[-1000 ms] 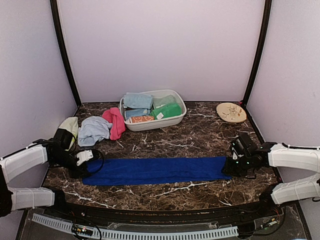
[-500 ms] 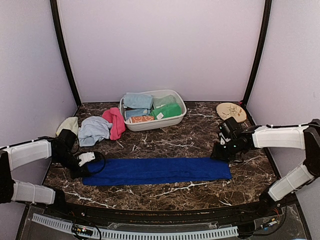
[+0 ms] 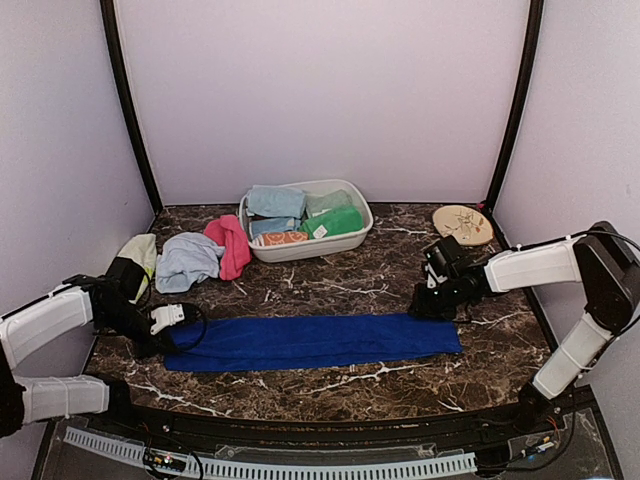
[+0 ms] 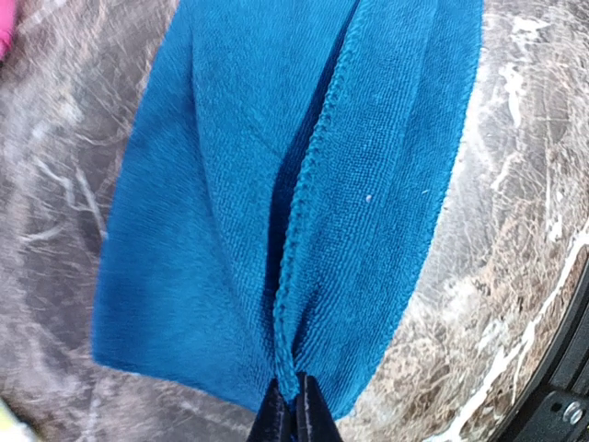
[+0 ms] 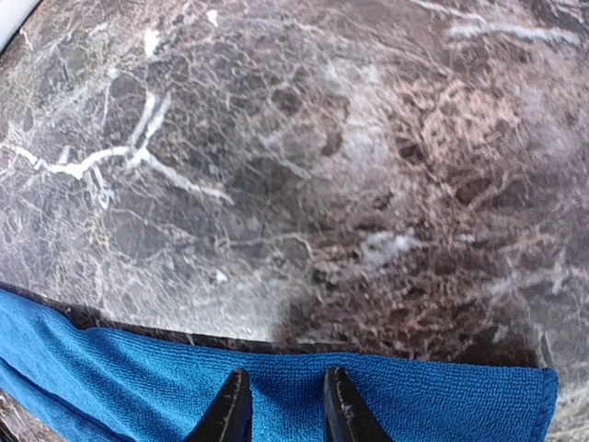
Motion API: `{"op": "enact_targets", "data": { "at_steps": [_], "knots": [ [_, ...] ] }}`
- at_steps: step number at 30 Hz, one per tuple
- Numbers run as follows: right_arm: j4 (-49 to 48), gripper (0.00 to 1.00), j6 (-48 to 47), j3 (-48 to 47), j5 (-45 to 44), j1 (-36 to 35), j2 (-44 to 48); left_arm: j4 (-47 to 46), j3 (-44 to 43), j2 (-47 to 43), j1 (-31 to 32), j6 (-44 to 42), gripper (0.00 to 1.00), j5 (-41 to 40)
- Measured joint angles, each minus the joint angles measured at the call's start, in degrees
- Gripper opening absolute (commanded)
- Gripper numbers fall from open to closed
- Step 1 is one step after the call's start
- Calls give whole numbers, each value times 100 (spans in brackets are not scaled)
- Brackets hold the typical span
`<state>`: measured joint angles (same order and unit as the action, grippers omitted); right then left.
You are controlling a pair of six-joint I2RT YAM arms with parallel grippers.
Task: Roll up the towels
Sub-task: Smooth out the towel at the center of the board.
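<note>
A long royal blue towel (image 3: 315,342), folded into a narrow strip, lies flat across the lower middle of the overhead frame on the marbled tabletop (image 3: 380,275). At the strip's left end, the left gripper (image 4: 293,414) has its fingers together, clamped on the stitched hem where 2 folds gather. At the right end, the right gripper (image 5: 283,405) hangs over the towel's far edge with its fingers apart, holding nothing. The microfibre looks soft, light and limp, likely to sag when lifted and to slide on the slick stone. A roll would best start at a short end, pinched through all layers near the hem. Above the left end, a pale blue towel (image 3: 186,260) and a pink towel (image 3: 231,243) lie crumpled. Right of them, a white oval tub (image 3: 310,250) holds a green towel (image 3: 335,221) among others. A round tan plate (image 3: 463,224) sits at middle right.
</note>
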<state>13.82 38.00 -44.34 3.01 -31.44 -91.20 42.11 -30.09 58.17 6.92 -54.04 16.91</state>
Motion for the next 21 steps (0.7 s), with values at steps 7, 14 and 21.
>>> {"op": "enact_targets", "data": {
  "at_steps": [7, 14, 21],
  "knots": [
    [-208, 25, 0, 11, 15, 61, -63, 354, 0, -868, 0, -649, 10, 11],
    [-234, 25, 26, 50, -2, 140, -35, 752, 7, -1108, 0, -1556, 37, -247],
    [-173, 25, 70, 315, -205, 162, 302, 831, -101, -1414, 0, -1829, 52, -385]
  ]
}}
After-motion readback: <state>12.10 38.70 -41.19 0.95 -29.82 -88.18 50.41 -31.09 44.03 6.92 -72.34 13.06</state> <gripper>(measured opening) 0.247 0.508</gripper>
